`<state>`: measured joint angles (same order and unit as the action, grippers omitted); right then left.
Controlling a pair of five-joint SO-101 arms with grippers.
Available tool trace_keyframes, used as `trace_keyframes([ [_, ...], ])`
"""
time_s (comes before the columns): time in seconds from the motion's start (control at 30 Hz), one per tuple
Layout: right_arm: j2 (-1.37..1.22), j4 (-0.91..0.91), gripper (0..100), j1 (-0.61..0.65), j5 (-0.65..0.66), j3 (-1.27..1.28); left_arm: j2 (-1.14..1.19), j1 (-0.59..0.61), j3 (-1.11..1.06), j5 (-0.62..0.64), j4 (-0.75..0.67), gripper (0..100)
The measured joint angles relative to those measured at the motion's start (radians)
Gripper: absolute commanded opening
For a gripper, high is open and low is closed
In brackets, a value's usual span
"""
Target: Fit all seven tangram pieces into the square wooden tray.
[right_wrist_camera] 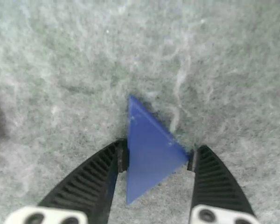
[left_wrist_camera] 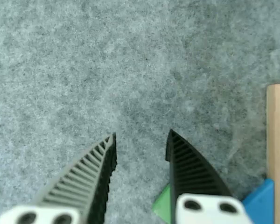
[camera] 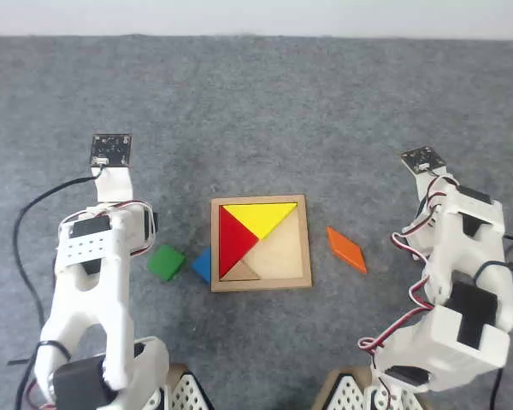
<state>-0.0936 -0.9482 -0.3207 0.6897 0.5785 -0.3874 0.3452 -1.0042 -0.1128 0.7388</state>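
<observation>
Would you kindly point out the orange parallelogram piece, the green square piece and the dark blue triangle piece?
orange parallelogram piece [camera: 346,248]: high view, face centre.
green square piece [camera: 165,262]: high view, top centre.
dark blue triangle piece [right_wrist_camera: 149,149]: right wrist view, face centre.

The tray [camera: 261,285] is pale natural wood, on a mottled grey felt mat [camera: 265,111]. Inside the tray there's a bright yellow triangle [camera: 258,218], a red triangle [camera: 232,239] and a small darker-tan triangle [camera: 239,272]. On the tray's left-arm side sit a green piece [camera: 165,262] and a light blue piece [camera: 203,265]; on its other side is an orange parallelogram [camera: 346,248]. The blue triangle [right_wrist_camera: 149,149] looks deeper, almost purplish. The left gripper [left_wrist_camera: 141,144] and right gripper [right_wrist_camera: 156,156] both have black ribbed fingers [left_wrist_camera: 191,172].
</observation>
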Motion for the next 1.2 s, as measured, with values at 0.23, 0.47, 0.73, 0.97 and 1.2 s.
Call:
trace_keyframes([
  [0.23,-0.003,-0.109,18.3,0.000,-0.006,-0.049,0.000,0.000,0.000,0.000,0.000,17],
  [0.47,-0.005,-0.229,18.3,0.008,-0.064,-0.127,0.000,0.000,0.000,0.000,0.000,17],
  [0.73,0.015,-0.377,18.3,0.074,-0.124,-0.169,0.000,0.000,0.000,0.000,0.000,17],
  [0.97,0.272,-0.514,18.3,0.227,-0.328,-0.166,0.000,0.000,0.000,0.000,0.000,17],
  [1.2,0.368,-0.523,18.3,0.559,-0.710,-0.107,0.000,0.000,0.000,0.000,0.000,17],
])
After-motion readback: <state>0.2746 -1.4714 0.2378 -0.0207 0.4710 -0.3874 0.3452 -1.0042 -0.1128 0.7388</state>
